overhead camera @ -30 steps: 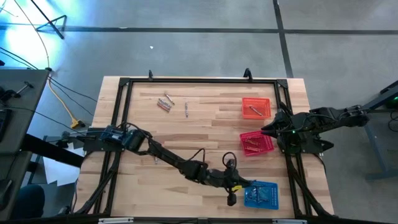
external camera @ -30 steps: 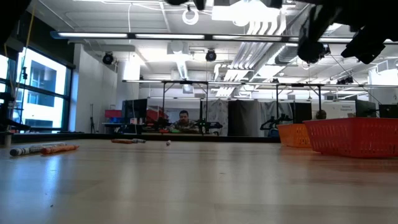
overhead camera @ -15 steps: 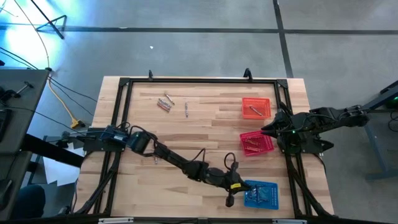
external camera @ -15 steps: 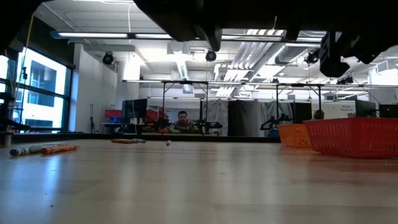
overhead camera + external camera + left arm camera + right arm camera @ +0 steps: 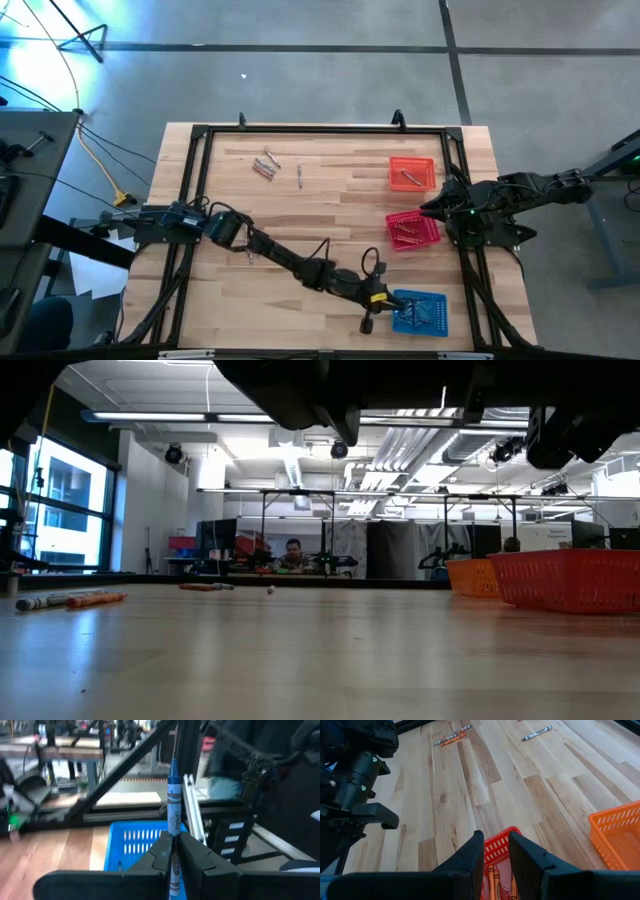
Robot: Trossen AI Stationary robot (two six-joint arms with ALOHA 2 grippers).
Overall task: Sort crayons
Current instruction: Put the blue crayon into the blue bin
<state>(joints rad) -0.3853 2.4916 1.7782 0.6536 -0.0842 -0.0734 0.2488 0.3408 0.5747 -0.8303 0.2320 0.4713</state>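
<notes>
My left gripper [image 5: 172,839] is shut on a blue crayon [image 5: 173,795] and stands level at the near side of the table [image 5: 375,300], just left of the blue basket [image 5: 420,312]. Several more crayons [image 5: 265,166] and one grey crayon [image 5: 299,177] lie flat on the far left of the table. Another crayon lies in the orange basket [image 5: 412,172], and several lie in the red basket [image 5: 412,229]. My right gripper [image 5: 496,846] is open with nothing between its fingers, and it waits above the red basket's right rim. My left gripper pinches the blue crayon between its two fingers at the crayon's lower part [image 5: 174,827]. The crayon stands upright across the fingers, with its tip pointing up. The fingers are level and point toward the table's right. The crayon is lifted clear of the table.
A black metal frame [image 5: 300,130] runs around the table's edges, and its bars cross close behind the blue basket in the left wrist view. The low view shows loose crayons at the left [image 5: 70,600], the baskets at the right [image 5: 570,580], and a person far off in the room.
My left arm has sunk a little toward the table beside the blue basket and turned at the wrist, and it covers more of the low view's top. The crayons on the table and the baskets have not moved.
</notes>
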